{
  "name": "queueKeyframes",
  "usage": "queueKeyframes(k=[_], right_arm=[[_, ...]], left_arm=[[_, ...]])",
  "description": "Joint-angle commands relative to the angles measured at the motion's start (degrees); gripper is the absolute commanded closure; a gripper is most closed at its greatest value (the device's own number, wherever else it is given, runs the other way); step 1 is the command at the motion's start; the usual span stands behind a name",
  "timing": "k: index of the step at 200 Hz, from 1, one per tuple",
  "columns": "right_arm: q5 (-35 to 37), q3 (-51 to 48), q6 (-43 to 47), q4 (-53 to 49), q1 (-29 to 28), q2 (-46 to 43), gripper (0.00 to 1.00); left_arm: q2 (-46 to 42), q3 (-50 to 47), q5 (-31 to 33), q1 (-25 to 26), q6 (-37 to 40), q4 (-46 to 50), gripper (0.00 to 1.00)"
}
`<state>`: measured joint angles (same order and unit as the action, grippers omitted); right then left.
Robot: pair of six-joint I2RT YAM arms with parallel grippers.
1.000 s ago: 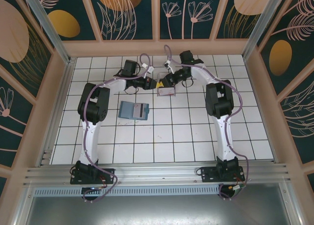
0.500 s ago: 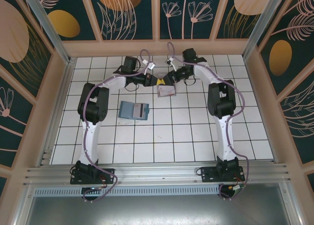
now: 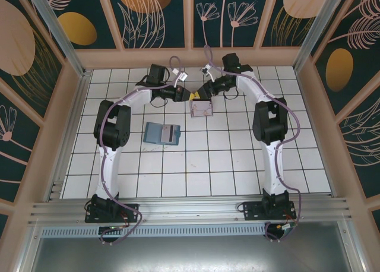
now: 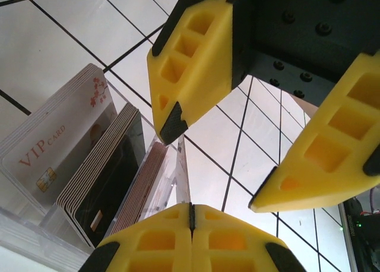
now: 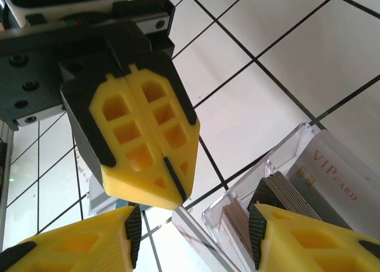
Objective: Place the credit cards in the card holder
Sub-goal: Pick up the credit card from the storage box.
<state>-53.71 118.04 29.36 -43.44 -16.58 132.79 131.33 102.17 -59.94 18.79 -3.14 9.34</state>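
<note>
Thin rectangular plastic credit cards (image 4: 101,177), packed upright on edge in a clear plastic tray (image 4: 24,227): a pale one printed "VIP CARD" outermost, dark ones next, reddish-brown ones behind. Flat teal-blue folding card holder (image 3: 162,133), lying on the white tiles (image 3: 196,165), paler blue at its right end, near-left of the tray and apart from it.

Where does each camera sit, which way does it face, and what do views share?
Top external: above and behind the bases, looking down on the table; both arms show, left claw and right claw close together by the clear tray.
Left wrist: on the left arm, looking past its shut left claw at the open right claw and credit cards.
Right wrist: on the right arm, looking past its own fingers at the left claw.
Shared: wrist views see tray and cards, from opposite sides.
</note>
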Motion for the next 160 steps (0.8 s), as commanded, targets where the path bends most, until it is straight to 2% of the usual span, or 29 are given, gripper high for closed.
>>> queueKeyframes(k=[1,70,99,111,133,151,160], right_arm=[[-2.5,2.4,3.5,-4.0,0.1,0.8,0.46],[-3.4,6.6,5.9,-9.0,-0.3,4.0,0.47],[-3.6,8.3,6.8,-11.5,-0.3,5.0,0.56],[-3.7,9.0,6.9,-12.2,-0.2,5.5,0.64],[-4.1,9.2,6.9,-12.2,-0.1,5.5,0.89],[-4.4,9.2,6.7,-12.4,-0.1,5.5,1.00],[-4.7,9.1,6.7,-12.5,-0.2,5.5,1.00]], left_arm=[[1.2,2.9,-2.9,-0.5,2.7,2.8,1.00],[3.1,7.6,-6.0,-1.1,4.3,5.9,1.00],[3.2,9.1,-5.7,-1.4,4.5,6.8,1.00],[3.4,9.5,-5.4,-1.6,4.4,6.9,1.00],[3.6,9.9,-5.1,-1.7,4.4,7.2,1.00],[3.6,10.0,-4.5,-1.8,4.1,7.2,1.00],[3.5,9.8,-3.5,-1.9,3.7,7.1,1.00]])
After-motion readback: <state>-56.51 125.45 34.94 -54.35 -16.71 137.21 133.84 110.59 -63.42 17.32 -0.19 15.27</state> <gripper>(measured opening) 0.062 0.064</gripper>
